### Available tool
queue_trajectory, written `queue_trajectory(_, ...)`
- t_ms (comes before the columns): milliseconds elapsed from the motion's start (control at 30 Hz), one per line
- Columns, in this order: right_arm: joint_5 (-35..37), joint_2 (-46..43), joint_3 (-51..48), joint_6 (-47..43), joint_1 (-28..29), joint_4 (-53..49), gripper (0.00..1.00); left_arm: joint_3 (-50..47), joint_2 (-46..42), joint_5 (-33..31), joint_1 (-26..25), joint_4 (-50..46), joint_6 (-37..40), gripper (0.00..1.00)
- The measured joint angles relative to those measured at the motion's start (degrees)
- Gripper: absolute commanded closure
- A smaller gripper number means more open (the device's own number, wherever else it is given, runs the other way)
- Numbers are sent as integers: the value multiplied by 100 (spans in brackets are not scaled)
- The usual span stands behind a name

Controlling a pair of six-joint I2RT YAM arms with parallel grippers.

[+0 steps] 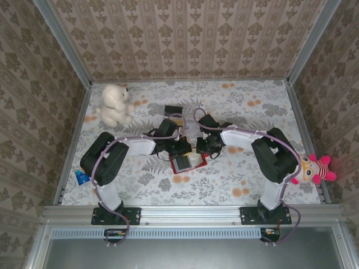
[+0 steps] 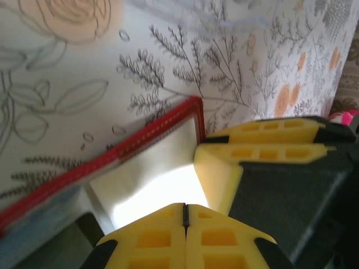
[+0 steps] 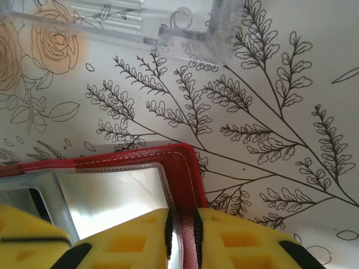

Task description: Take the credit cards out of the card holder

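Note:
The red card holder lies open on the floral cloth between both arms. A dark credit card shows inside it. My right gripper is shut on the holder's red stitched edge, beside a shiny greyish sleeve. My left gripper is shut, its pads pressed together at the edge of a glaring white sleeve; I see nothing between the pads. The holder's red rim runs behind it. The right gripper's yellow fingers sit close by, at the holder's corner.
A clear plastic tray lies just beyond the holder. A black block sits behind the grippers and a white teddy bear stands at the back left. A pink striped doll lies at the right edge, a small blue item at the left.

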Motion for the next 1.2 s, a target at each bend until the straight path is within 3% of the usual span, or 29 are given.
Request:
queue_trajectory(267,-197,-286,-249,-33,-129,166,78,584,348,-229,13,-629,396,98)
queue_trajectory(567,-540,-1335,-612,50,-153,448,75,730,490,-223,-20,-1001,651,98)
queue_trajectory(700,-723,-1652,-732,144,-83,490,82,737,492,-223,-20,-1027,671,98)
queue_trajectory(933,-835,-1375,-750,514,372,702,92,737,492,-223,-20,-1032,673,98)
queue_trajectory(1200,-837,-822,-793,763,579,796,94,726,476,-201,33,-1019,667,97)
